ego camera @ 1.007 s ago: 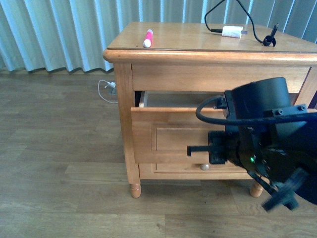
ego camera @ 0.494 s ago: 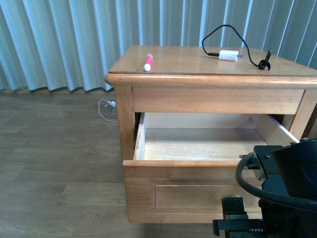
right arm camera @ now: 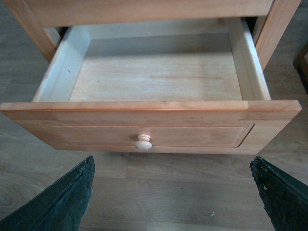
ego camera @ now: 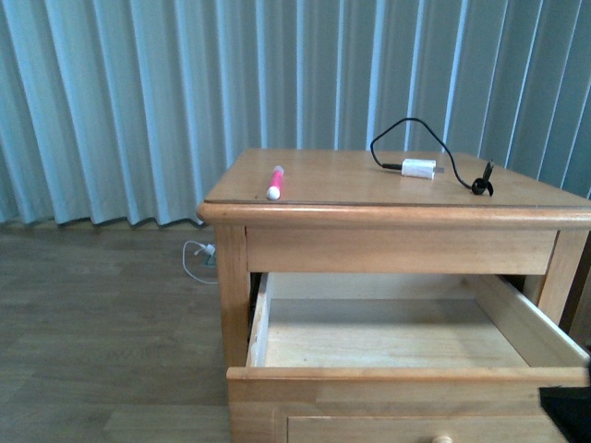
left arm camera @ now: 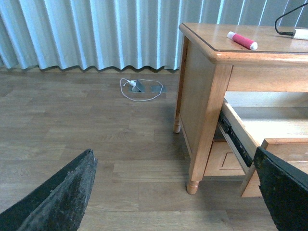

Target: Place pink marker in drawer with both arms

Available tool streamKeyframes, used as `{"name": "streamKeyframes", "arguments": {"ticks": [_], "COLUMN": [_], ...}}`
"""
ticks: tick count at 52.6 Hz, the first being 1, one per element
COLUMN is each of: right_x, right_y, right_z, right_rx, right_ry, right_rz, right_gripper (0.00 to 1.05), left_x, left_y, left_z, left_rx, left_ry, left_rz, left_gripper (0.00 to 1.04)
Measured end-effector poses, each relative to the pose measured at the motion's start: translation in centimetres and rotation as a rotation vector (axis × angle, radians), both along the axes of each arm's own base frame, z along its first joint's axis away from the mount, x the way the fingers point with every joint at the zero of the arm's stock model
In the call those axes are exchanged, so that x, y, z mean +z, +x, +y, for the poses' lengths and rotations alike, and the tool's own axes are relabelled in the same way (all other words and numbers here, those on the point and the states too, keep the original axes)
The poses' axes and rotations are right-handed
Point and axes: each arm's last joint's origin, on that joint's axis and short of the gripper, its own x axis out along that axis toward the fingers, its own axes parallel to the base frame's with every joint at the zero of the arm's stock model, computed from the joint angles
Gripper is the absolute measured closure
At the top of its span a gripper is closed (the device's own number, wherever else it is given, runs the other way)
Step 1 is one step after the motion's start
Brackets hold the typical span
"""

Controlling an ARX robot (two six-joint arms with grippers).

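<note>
I'm seeing the stubby pink marker [ego camera: 275, 183], white-tipped, lying on the nightstand [ego camera: 397, 249] above its open drawer [ego camera: 406, 374]. Left gripper [left arm camera: 173, 159] and right gripper [right arm camera: 171, 161] are gaping wide, holding nothing.

pink marker [ego camera: 275, 183]: on nightstand [ego camera: 397, 249] top, left
charger plug [ego camera: 417, 169]: on nightstand top, right
drawer [ego camera: 406, 374]: pulled out before nightstand

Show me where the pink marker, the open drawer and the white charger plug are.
pink marker [ego camera: 276, 181]: front view, middle of its pink barrel.
drawer [right arm camera: 159, 79]: right wrist view, bare wooden floor inside.
white charger plug [ego camera: 418, 169]: front view, centre of its white body.
</note>
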Motion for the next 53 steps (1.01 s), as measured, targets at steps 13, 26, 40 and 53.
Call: {"name": "streamKeyframes", "arguments": {"ticks": [13, 26, 40, 53], "right_x": [2.7, 3.1, 3.0, 3.0], "right_y": [-4.2, -5.1, -5.0, -5.0], "right_z": [-1.5, -2.0, -2.0, -2.0], "right_rx": [0.029, -0.009, -0.009, -0.009], "right_ry": [0.025, 0.026, 0.025, 0.025], "right_rz": [-0.093, -0.15, -0.147, -0.147], "right_gripper": [0.08, 0.08, 0.08, 0.08], "left_x": [0.0, 0.0, 0.0, 2.9], "left_y": [0.0, 0.0, 0.0, 2.8], "left_z": [0.0, 0.0, 0.0, -1.9], "left_rx": [0.0, 0.0, 0.0, 0.097], "left_ry": [0.0, 0.0, 0.0, -0.079], "left_rz": [0.0, 0.0, 0.0, 0.034], "left_gripper": [0.06, 0.06, 0.06, 0.06]}}
